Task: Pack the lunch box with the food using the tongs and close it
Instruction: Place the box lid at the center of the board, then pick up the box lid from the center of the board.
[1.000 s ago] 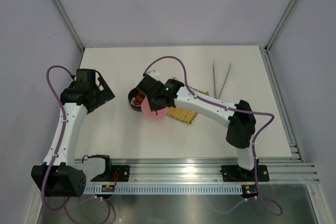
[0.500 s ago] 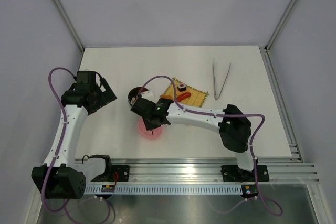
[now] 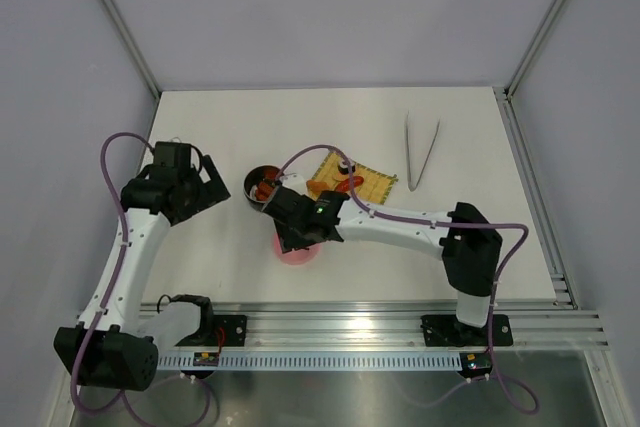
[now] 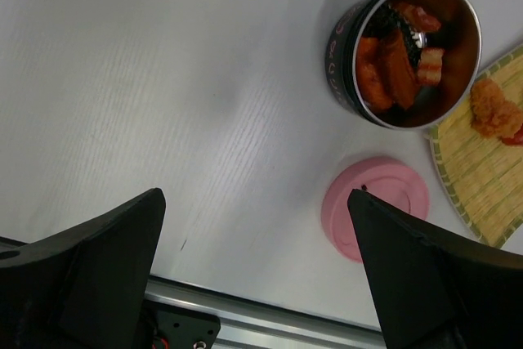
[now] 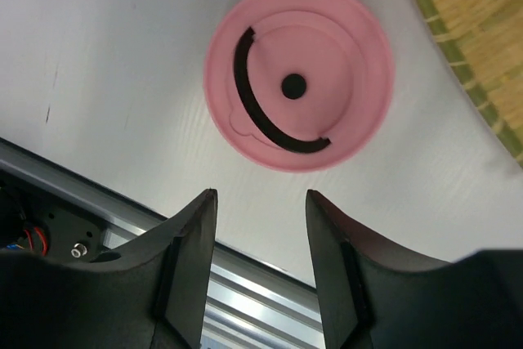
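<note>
My left hand [image 3: 210, 187] hangs over the bare counter [image 3: 200, 117] at the left. Its fingers are wide apart and it holds nothing. Just to its right stands the box [image 4: 409, 51], open on top. There is already food in it: some red-orange pieces and a dark one, so I judge the packing as partly done.

Near the box, towards me and not touching it, the pink lid [image 5: 298, 120] lies flat on the counter. My right hand [image 5: 261, 198] is right above it with fingers apart and nothing between them. The box is not yet closed.

Further right is the mat [image 3: 372, 185], and it is not empty. I see a roll [image 3: 346, 164], a red sausage [image 3: 350, 184] and an orange chunk [image 4: 494, 108] on it. These pieces are left to pack.

At the far right the tongs [image 3: 420, 150] lie on the counter, well apart from both hands, and nobody holds them. In my judgement the remaining work is to take the tongs, move the last pieces, then put the lid on.
</note>
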Controlling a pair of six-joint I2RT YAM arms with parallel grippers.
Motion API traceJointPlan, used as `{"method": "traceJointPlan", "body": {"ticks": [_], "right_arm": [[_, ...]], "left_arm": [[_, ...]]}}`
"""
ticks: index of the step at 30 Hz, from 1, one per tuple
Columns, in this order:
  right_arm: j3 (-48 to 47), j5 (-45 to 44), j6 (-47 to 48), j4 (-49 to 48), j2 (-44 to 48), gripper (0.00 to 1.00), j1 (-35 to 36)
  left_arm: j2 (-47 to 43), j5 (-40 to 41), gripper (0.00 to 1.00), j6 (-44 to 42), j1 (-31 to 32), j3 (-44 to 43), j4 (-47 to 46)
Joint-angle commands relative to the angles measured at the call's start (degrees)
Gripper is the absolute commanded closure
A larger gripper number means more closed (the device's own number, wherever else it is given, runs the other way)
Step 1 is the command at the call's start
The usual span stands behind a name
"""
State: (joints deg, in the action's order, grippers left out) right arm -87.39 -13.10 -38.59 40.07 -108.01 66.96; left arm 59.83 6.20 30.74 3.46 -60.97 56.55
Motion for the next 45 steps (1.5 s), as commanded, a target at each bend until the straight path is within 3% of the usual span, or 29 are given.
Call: {"method": "traceJointPlan", "body": {"ticks": [1,10,15,17,21,26,35,45], "right_arm": [[4.2,-4.4,-2.1,-1.1,9.6,0.45,-2.8],[17.5,-7.4,-1.5,2.5,26.2,0.44,-16.1],[19.7,-8.3,0.0,4.1,30.8,0.44,-21.4],[20.0,-8.5,0.1,4.7,31.4,0.44,-22.0],[20.4,-8.3,-0.3,4.7,31.6,0.44,-22.0],[20.9,-7.3,-0.3,3.5,31.1,0.44,-22.1],[19.5,-6.3,1.1,3.5,29.5,0.44,-22.0],[20.6,-6.9,1.1,4.0,30.1,0.44,-22.1]], "left_arm": [[-0.4,1.0,0.01,2.2,6.7,1.3,0.7],[4.7,-3.1,0.02,16.3,24.6,6.6,-5.7],[7.8,-11.6,0.06,22.9,28.4,12.0,-12.8],[8.9,-11.7,0.08,22.7,29.8,12.1,-13.7],[12.8,-4.7,0.11,11.8,34.1,7.5,-10.5],[17.2,-3.3,0.11,10.6,34.7,2.8,-6.6],[19.2,-11.1,0.09,25.8,34.7,7.5,-15.5],[21.5,-7.2,0.24,36.0,34.6,10.3,-19.5]]}}
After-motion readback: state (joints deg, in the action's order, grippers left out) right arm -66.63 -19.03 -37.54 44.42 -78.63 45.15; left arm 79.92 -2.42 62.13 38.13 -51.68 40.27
